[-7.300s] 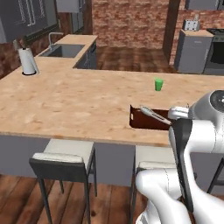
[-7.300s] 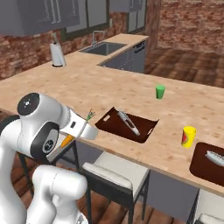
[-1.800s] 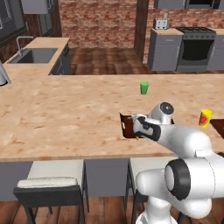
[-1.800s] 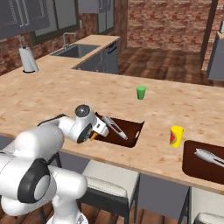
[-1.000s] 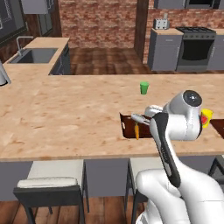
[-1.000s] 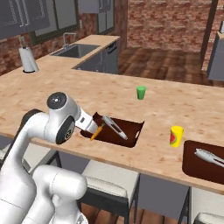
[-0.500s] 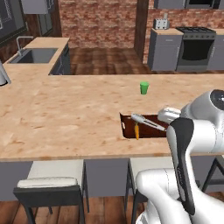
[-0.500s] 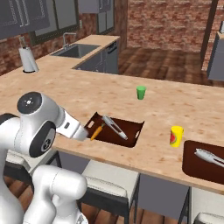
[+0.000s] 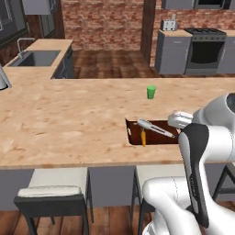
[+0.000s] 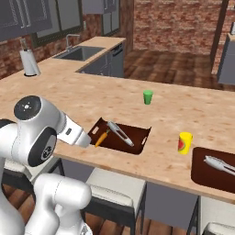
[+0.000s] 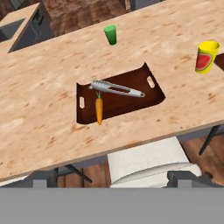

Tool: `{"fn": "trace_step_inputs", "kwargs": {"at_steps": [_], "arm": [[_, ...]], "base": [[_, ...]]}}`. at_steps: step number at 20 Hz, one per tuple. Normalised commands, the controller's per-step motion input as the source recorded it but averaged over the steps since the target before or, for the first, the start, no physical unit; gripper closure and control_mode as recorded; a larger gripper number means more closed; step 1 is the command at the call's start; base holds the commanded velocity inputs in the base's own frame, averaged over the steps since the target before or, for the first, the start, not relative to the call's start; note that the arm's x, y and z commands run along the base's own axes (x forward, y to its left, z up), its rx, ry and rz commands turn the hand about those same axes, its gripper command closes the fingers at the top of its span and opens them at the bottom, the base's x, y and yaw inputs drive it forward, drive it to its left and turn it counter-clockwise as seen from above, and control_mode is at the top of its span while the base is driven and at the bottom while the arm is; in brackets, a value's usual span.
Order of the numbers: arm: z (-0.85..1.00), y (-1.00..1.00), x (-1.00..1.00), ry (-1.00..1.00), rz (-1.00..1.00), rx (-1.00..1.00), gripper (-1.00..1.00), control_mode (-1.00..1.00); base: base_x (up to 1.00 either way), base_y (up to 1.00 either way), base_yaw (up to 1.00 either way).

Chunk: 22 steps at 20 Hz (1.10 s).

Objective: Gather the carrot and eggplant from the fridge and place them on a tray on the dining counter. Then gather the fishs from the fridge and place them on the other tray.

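Brick walls and dark wood floor behind; long wood-grain counter (image 9: 69, 124) runs across, sink (image 9: 36, 58) at its far end, stools (image 9: 53, 193) tucked under the near edge. Tray (image 11: 153, 94) sits near the counter's front edge w/ carrot (image 11: 99, 110) and slim silvery tongs (image 11: 117, 89) both in it. In hand view the carrot lies at approx 7 o'clock in the tray, long axis running 12–6, green top at 12 just touching one end of the tongs; the tongs lie crosswise, axis roughly 10–4. A second tray (image 10: 209, 176) is at 4 o'clock in right base view, holding another pair of tongs; yellow cup (image 10: 185, 143) stands between the two trays, green cup (image 10: 147, 97) further back on the counter. Eggplant and fridge not seen. Gripper tips (image 11: 113, 179) are spread wide apart, nothing between them; hand is pulled back off the front edge, above a stool, looking down at the tray. Key relation: the tray's contents lie toward 12 o'clock from the jaws, well apart. My read: tongs are on the veg tray; no need to grasp them next.
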Motion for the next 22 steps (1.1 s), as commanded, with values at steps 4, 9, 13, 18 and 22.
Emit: {"fn": "trace_step_inputs", "kwargs": {"at_steps": [4,9,13,18,22], "arm": [[0.00,0.00,0.00,0.00,0.00,0.00,-1.00,1.00],[0.00,0.00,0.00,0.00,0.00,0.00,-1.00,1.00],[0.00,0.00,0.00,0.00,0.00,0.00,-1.00,1.00],[0.00,0.00,0.00,0.00,0.00,0.00,-1.00,1.00],[0.00,0.00,0.00,0.00,0.00,0.00,-1.00,1.00]], "base": [[-0.67,-0.62,-0.09],[-0.83,-0.77,-0.17],[-0.63,-0.91,-0.18],[-0.38,-1.00,-0.13],[-0.23,-1.00,-0.11]]}}
